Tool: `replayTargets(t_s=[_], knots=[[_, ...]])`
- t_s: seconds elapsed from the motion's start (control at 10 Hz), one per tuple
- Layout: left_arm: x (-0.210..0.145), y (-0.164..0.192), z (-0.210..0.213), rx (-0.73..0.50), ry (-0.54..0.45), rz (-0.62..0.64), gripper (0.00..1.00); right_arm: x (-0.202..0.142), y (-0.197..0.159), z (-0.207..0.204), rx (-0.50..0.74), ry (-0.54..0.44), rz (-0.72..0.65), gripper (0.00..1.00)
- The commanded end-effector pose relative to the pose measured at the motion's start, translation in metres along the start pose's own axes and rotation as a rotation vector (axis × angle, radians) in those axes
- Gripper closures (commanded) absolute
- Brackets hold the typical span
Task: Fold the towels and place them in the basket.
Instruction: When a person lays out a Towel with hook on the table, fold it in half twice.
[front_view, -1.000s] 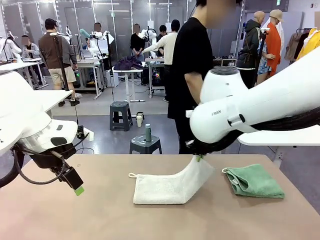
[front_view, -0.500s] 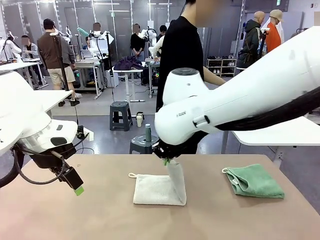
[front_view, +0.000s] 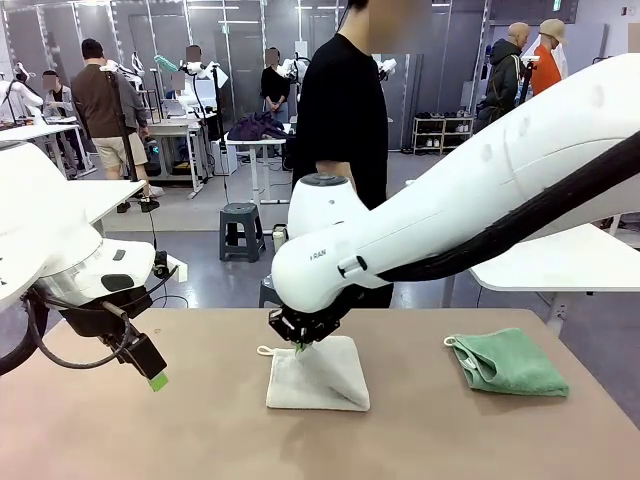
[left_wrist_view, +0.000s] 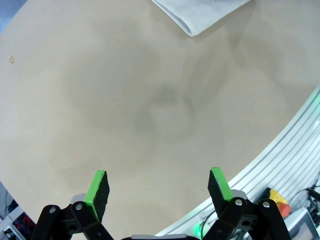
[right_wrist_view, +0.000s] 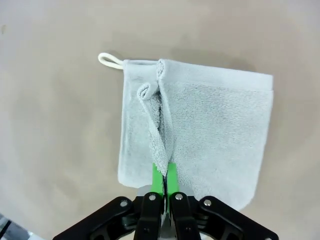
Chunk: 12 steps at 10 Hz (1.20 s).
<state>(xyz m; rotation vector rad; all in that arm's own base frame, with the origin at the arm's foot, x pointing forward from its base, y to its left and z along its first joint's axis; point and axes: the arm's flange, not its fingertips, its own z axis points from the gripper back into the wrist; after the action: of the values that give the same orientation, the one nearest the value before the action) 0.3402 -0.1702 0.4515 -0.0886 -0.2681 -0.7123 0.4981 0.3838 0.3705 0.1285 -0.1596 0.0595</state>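
A: Pinching a raised fold of the cream-white towel (front_view: 318, 375), your right gripper (front_view: 298, 345) is sitting just left of centre in the front view, jaws pressed tight on the cloth. Are you seeing that in the right wrist view too?

B: You are. There the right gripper (right_wrist_view: 164, 176) is clamping the fold at lower centre, with the cream-white towel (right_wrist_view: 215, 130) lying doubled over on the table (right_wrist_view: 50, 125) and its corner loop (right_wrist_view: 110, 60) pointing to the upper left of the frame.

A: And your left gripper (front_view: 150, 372)?

B: It is hanging at the lower left of the front view, spread wide and holding nothing. In the left wrist view its green pads (left_wrist_view: 96, 187) are standing well apart above bare tabletop, and a corner of the cream-white towel (left_wrist_view: 197, 12) is showing at the top edge.

A: The mint-green towel (front_view: 508, 362)?

B: You are finding it folded at the right of the front view, well apart from both grippers, its small loop toward the cream one.
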Motion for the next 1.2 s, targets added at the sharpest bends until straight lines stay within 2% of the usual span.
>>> replayTargets(t_s=[0.0, 0.2, 0.3, 0.4, 0.5, 0.6, 0.8, 0.9, 1.0, 1.1], knots=[[0.001, 0.000, -0.001, 0.011, 0.000, 0.001, 0.00, 0.008, 0.016, -0.013, -0.017, -0.005, -0.053, 1.00], [0.001, 0.000, -0.001, 0.011, 0.000, 0.001, 0.00, 0.010, 0.021, -0.025, -0.003, 0.007, -0.066, 0.79], [0.001, 0.000, -0.001, 0.011, 0.000, 0.001, 0.00, 0.012, 0.022, -0.028, 0.000, -0.012, -0.079, 0.48], [0.001, 0.000, -0.001, 0.011, 0.000, 0.001, 0.00, 0.011, 0.022, -0.026, 0.007, -0.017, -0.080, 0.35], [0.001, 0.000, -0.001, 0.011, 0.000, 0.001, 0.00, 0.010, 0.021, -0.023, 0.020, -0.025, -0.086, 0.04], [0.001, 0.000, -0.001, 0.011, 0.000, 0.001, 0.00, 0.009, 0.019, -0.019, 0.035, -0.030, -0.095, 0.00], [0.001, 0.000, -0.001, 0.011, 0.000, 0.001, 0.00, 0.007, 0.009, -0.014, 0.045, -0.045, -0.123, 0.00], [0.001, 0.000, -0.001, 0.011, 0.000, 0.001, 0.00, 0.004, 0.004, -0.009, 0.063, -0.046, -0.132, 0.11], [0.001, 0.000, -0.001, 0.011, 0.000, 0.001, 0.00, 0.001, -0.004, -0.003, 0.068, -0.058, -0.132, 0.02], [0.001, 0.000, -0.001, 0.011, 0.000, 0.001, 0.00, -0.001, -0.019, 0.008, 0.087, -0.068, -0.142, 0.00]])
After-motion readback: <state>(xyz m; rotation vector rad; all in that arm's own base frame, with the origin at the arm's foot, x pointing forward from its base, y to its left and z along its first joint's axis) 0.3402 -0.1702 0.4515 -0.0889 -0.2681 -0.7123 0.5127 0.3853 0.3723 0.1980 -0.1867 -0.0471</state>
